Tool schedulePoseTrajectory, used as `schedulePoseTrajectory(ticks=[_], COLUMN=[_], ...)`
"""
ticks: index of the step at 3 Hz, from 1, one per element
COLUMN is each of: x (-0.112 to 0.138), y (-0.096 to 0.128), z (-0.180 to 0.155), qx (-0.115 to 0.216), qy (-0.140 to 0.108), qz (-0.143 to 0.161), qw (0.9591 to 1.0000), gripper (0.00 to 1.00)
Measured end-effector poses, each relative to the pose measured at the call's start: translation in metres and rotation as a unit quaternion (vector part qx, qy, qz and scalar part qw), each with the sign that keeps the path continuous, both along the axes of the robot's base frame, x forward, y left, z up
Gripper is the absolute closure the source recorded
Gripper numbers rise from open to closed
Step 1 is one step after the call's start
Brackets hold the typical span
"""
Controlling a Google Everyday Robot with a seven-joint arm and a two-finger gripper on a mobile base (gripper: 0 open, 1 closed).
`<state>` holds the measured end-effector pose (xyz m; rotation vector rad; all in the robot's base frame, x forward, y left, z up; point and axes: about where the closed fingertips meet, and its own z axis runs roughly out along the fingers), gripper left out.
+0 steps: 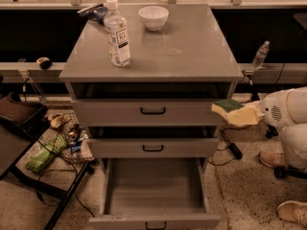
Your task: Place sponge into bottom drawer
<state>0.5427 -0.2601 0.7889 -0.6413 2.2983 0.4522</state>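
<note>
The sponge [229, 110], yellow with a green scrub layer on top, hangs in the air in front of the right end of the top drawer. My gripper [247, 115] reaches in from the right on a white arm and is shut on the sponge. The bottom drawer [153, 219] is pulled wide open below and to the left of the sponge, and its grey tray holds nothing. The two upper drawers [152, 111] are pushed nearly in.
On the cabinet top stand a water bottle [117, 32], a white bowl [153, 17] and a blue packet [93, 11]. A small bottle [260, 55] stands at the back right. A person's shoes [272, 159] are on the floor at right. Clutter and a green bag [44, 153] lie at left.
</note>
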Motion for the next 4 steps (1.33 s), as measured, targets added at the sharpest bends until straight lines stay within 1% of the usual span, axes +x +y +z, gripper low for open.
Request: schedulePoseTrajectory(ticks=[1,2,3,4], x=[0.000,0.001,-0.009,-0.039], y=[0.000,0.011,0.037,0.065], z=[0.000,-0.007,-0.059,-0.148], qx=[0.000,-0.003,0.018,0.051], qy=[0.000,0.005,0.040,0.097], qz=[0.000,0.012,0.033,0.043], qw=[1.0000,0.9999,0.9985,0.9930], gripper=[1.00,1.00,1.00,1.00])
